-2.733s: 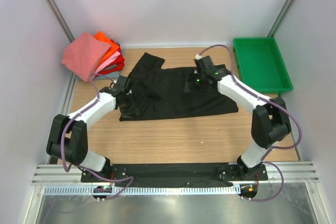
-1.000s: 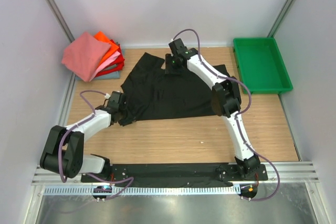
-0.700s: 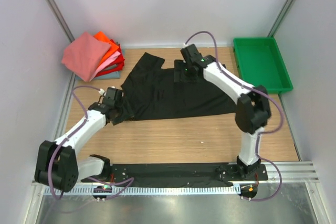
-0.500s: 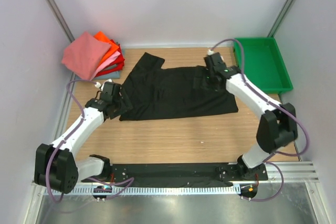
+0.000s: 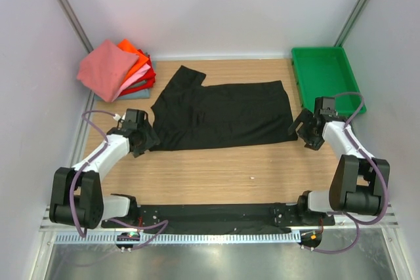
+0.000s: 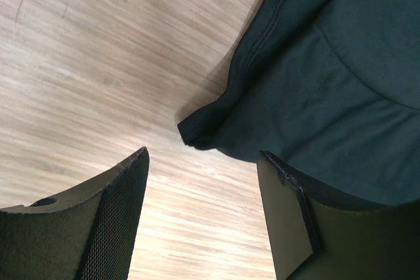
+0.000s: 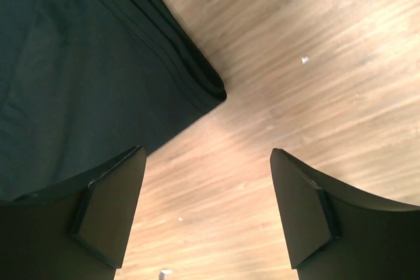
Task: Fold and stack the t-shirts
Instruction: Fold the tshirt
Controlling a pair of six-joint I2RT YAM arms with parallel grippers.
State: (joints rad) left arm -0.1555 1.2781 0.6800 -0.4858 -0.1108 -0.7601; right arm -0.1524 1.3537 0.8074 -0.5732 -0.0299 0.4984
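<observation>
Two grippers sit low over the wooden table (image 5: pixel 216 175), one at each near corner of the black t-shirt (image 5: pixel 223 113). Check the left gripper (image 5: pixel 144 140): its jaws are spread wide and hold nothing, and the garment's near-left corner lies just ahead of them. Check the right gripper (image 5: pixel 304 130): it is likewise spread wide and empty, at the near-right corner. You see the black t-shirt spread flat at mid-table, one sleeve pointing far left. Beyond it, the folded t-shirts (image 5: pixel 117 67) are stacked in the far-left corner. The green tray (image 5: pixel 327 80) sits at far right.
</observation>
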